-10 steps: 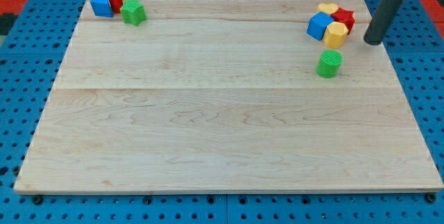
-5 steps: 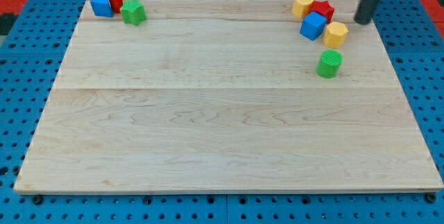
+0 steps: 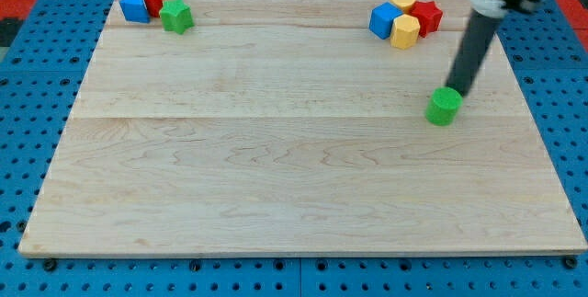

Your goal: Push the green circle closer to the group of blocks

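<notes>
The rod carries no fingers; the tip (image 3: 456, 93) touches the green circle (image 3: 444, 106) at its 1 o'clock edge. The circle sits on the counter (image 3: 276, 168), with the four-block group (image 3: 404, 19) well apart toward 11 o'clock. Judgement: the tip must relocate to the circle's 5 o'clock side.

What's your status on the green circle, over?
My tip at the green circle's upper right edge. Group of four blocks sits apart toward the view's top. Nothing between them.

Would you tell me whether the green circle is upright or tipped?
Upright: the green circle shows its round top face, with my tip at its upper right edge.
</notes>
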### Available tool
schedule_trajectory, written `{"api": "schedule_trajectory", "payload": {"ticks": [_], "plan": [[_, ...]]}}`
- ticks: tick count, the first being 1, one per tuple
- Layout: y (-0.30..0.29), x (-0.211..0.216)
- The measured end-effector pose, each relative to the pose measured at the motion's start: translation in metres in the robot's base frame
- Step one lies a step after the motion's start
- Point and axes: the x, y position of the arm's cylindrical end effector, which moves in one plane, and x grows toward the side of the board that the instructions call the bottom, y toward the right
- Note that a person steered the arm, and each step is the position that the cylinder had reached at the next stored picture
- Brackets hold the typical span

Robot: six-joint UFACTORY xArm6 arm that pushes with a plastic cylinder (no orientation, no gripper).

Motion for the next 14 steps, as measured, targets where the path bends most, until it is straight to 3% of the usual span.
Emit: {"api": "schedule_trajectory", "payload": {"ticks": [2, 3, 5, 6, 7, 8, 10, 14], "plan": [[0.026, 0.048], [-0.034, 0.029], [-0.026, -0.055], [-0.01, -0.014], [-0.055, 0.021], [-0.078, -0.005], [-0.05, -0.065], [-0.016, -0.074]]}}
